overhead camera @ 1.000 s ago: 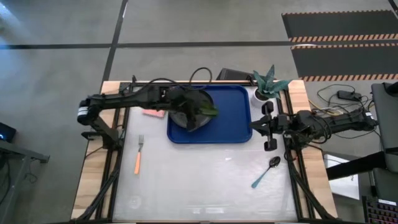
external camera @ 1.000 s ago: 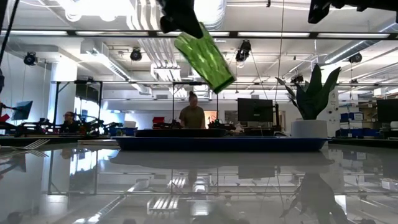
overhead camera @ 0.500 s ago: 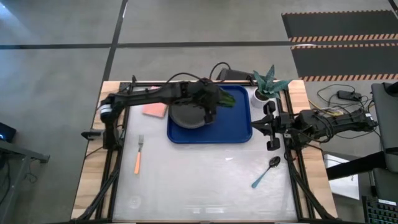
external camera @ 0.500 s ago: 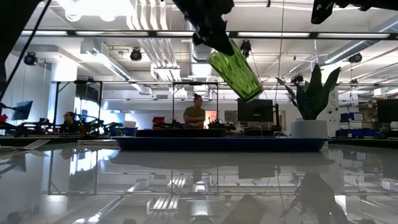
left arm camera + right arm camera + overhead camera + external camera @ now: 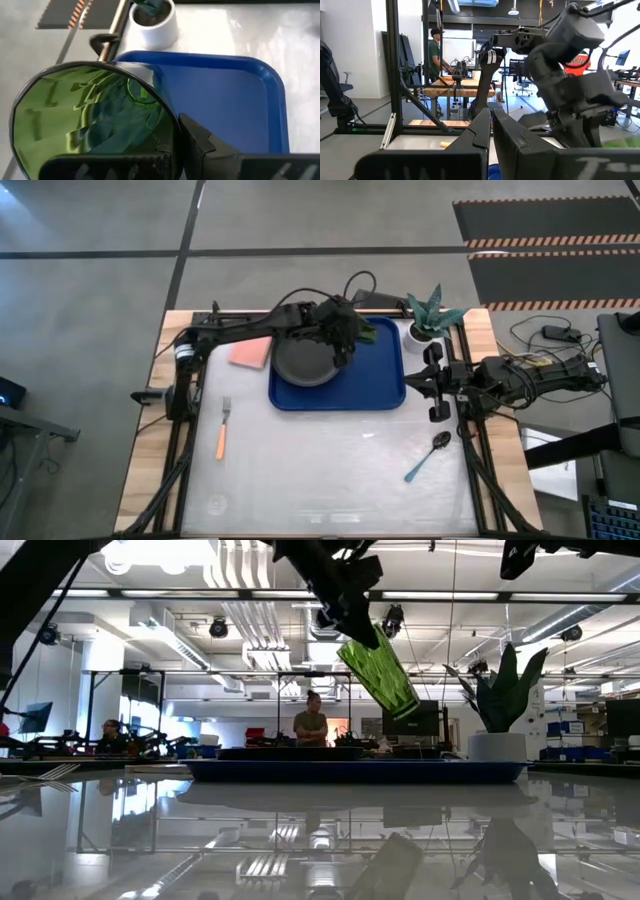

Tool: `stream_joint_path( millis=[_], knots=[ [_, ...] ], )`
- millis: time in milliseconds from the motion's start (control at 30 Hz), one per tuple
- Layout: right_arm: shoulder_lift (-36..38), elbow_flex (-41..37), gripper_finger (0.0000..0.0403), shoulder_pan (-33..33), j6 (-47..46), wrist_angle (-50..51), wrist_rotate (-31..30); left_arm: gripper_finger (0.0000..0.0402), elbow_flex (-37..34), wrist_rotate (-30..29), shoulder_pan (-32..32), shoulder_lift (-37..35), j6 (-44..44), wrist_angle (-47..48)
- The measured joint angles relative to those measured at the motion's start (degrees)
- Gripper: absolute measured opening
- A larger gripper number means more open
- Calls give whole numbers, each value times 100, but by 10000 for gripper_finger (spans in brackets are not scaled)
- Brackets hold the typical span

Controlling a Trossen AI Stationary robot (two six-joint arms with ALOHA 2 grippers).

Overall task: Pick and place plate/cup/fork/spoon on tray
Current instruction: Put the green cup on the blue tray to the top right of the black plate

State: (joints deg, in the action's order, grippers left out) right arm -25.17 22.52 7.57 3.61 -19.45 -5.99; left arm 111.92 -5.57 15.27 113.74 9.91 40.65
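Above the smooth blue tray (image 5: 378, 375) — beside the round matte plate (image 5: 303, 360) — left hand (image 5: 352, 337) grips the faceted translucent cup (image 5: 378, 672).

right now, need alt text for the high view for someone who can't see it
Seen from straight above, the left gripper holds the green cup over the far part of the blue tray, beside the black plate already on it. The fork and spoon lie on the table nearer the camera, and the right gripper waits by the tray's right edge.
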Motion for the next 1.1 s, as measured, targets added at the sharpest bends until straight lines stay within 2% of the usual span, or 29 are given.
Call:
stream_joint_path(
  millis=[433, 800, 1000, 1100],
  knots=[
    [4, -2, 9, 0, -7, -58, -2, 0, 1194, 53, 45, 126, 199, 518],
    [294, -2, 9, 2, 13, 2, 8, 0, 1226, 79, 53, 583, 98, 661],
    [653, 120, 9, 2, -71, 514, 1, 0, 1252, 77, 52, 581, 70, 1288],
    [756, 184, 9, 2, -131, 616, 0, 0, 1571, 75, 50, 581, -15, 1652]
  ],
)
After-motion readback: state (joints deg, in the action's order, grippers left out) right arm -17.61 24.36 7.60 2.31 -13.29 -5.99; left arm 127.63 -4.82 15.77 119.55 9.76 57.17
